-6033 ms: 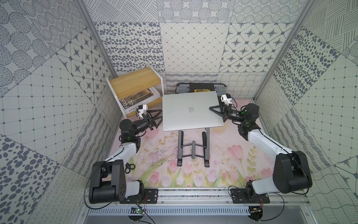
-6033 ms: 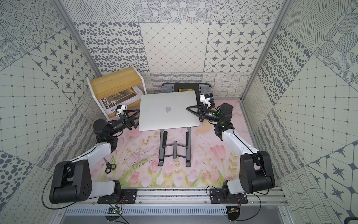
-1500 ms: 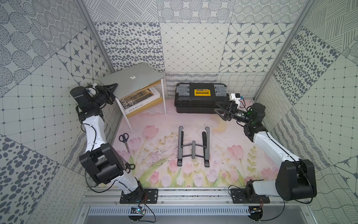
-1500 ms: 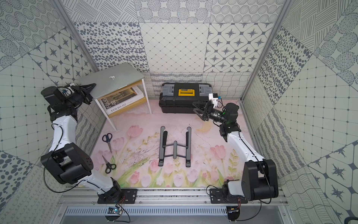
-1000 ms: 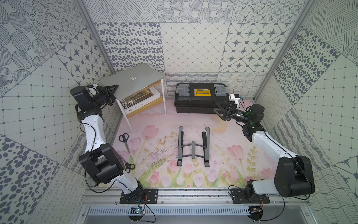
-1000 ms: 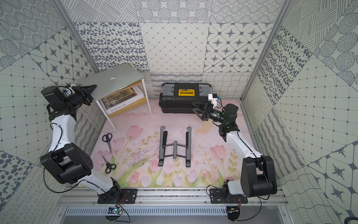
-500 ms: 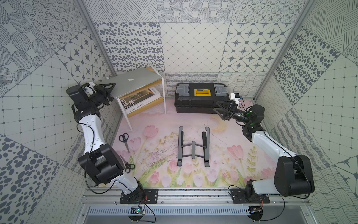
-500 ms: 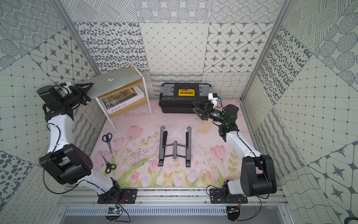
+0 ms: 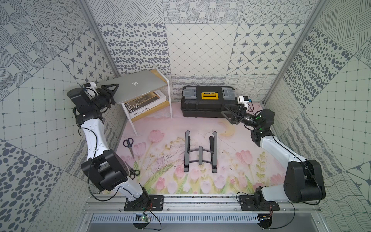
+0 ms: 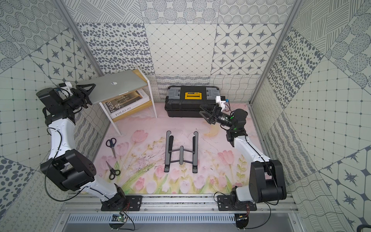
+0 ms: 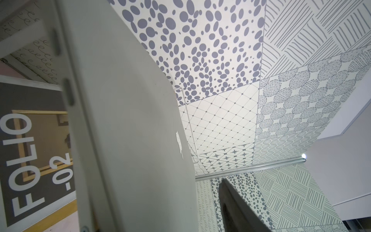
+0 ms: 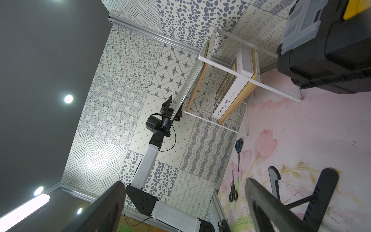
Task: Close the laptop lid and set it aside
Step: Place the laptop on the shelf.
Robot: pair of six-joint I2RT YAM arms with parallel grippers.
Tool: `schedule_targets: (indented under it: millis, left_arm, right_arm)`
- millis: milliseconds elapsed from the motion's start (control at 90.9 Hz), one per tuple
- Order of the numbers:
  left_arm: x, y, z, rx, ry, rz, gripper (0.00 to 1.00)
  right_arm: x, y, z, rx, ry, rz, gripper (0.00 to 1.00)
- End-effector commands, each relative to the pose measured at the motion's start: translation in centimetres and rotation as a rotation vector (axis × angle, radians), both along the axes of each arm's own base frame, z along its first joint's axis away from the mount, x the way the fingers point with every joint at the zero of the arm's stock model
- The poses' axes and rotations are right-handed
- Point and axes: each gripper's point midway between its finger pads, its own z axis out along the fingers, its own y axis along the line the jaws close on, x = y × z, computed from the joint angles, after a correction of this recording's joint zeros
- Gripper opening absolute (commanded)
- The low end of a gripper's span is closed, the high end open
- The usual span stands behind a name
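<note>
The laptop [image 9: 138, 88] lies on top of the shelf [image 9: 169, 100] in the back left corner; its lid [image 10: 120, 84] is folded flat onto the base, logo facing up. It sits tilted; the right wrist view shows it edge-on [image 12: 190, 80], far end on the shelf top and near left corner overhanging and lifted. The left jaws straddle that corner, parted; in the left wrist view one finger [image 11: 236, 206] stands clear of the lid; whether the other touches the underside I cannot tell. A book [image 9: 140, 106] lies on the shelf's lower level, under the laptop. The right jaws are spread wide and grip nothing; they hover above the counter [image 9: 160, 124], just in front of the right end of the toolbox [image 9: 206, 100]. The stand [image 9: 200, 154] lies mid-counter, well apart from the laptop. Two scissors [image 9: 128, 143] [image 9: 133, 172] lie on the counter's left side, near the left arm.
</note>
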Motion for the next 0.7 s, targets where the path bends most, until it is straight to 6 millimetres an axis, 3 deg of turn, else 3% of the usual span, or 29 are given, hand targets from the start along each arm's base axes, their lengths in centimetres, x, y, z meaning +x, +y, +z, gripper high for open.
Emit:
schedule_targets:
  millis: [0, 341, 572, 693]
  left_arm:
    - [-0.5, 0.4, -3.3, 0.012, 0.101, 0.031, 0.62]
    - [-1.6, 1.0, -4.3, 0.045, 0.142, 0.080, 0.77]
    - [-2.3, 1.6, -5.0, 0.095, 0.182, 0.127, 0.77]
    - [-2.4, 1.4, -4.8, 0.081, 0.168, 0.114, 0.69]
  right_arm:
    - [-0.3, 0.3, -0.1, 0.001, -0.033, 0.015, 0.97]
    - [-0.6, 0.5, 0.4, 0.002, -0.047, 0.021, 0.97]
    - [-0.7, 0.5, 0.7, 0.004, -0.051, 0.024, 0.97]
    - [-0.6, 0.5, 0.7, -0.001, -0.047, 0.020, 0.97]
